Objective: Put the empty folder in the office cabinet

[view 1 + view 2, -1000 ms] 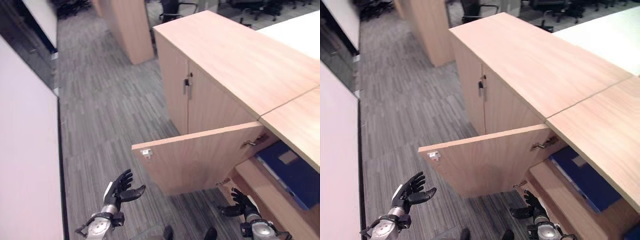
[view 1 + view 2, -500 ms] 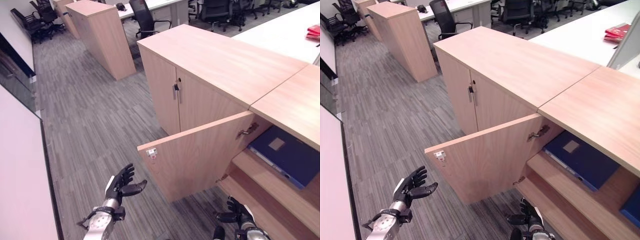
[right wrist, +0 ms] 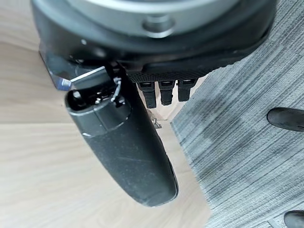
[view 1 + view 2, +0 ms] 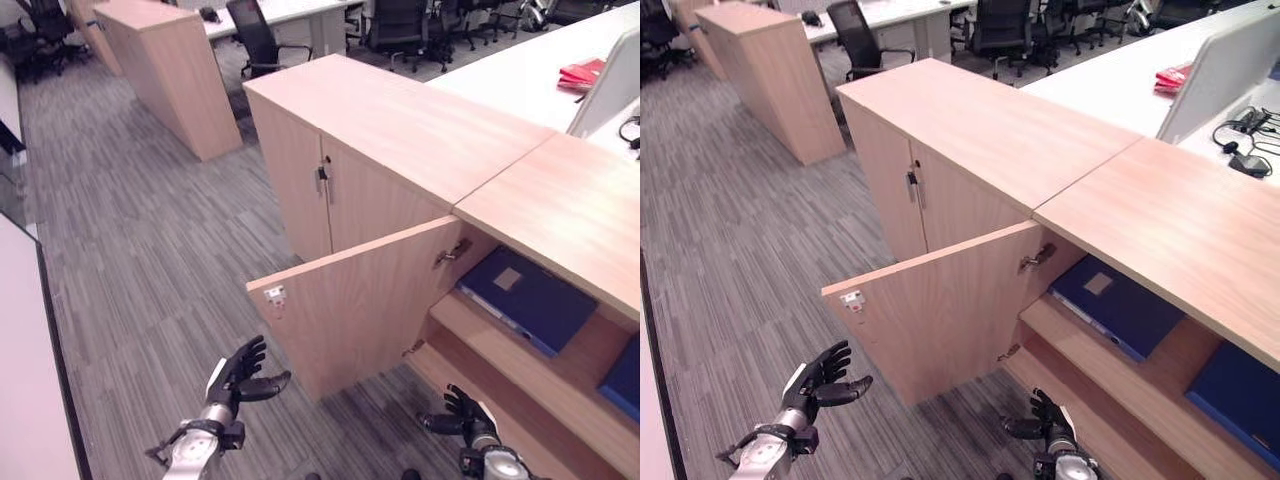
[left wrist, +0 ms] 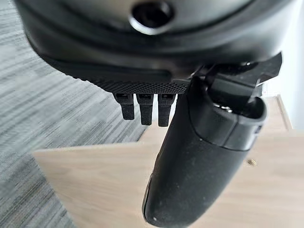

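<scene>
Hovering low over the grey carpet, the left hand shows straight, spread fingers and holds nothing; it sits just short of the free edge of the open door. The right hand hangs near the foot of the opened compartment, fingers relaxed and empty; its wrist is cut off by the lower edge of the left eye view. The right wrist view shows the toe of a dark shoe on the carpet.

The cabinet door stands swung outward, hiding part of the neighbouring closed cabinet behind it. A small white catch sits at its upper free corner.

Inside the office cabinet, the blue folder lies flat on the upper shelf, a pale label patch on its cover. A second blue item lies further right, partly cut off by the cabinet top, so its kind cannot be told.

Beyond, a closed double-door cabinet adjoins. Office chairs and a red object on a white desk lie farthest.
</scene>
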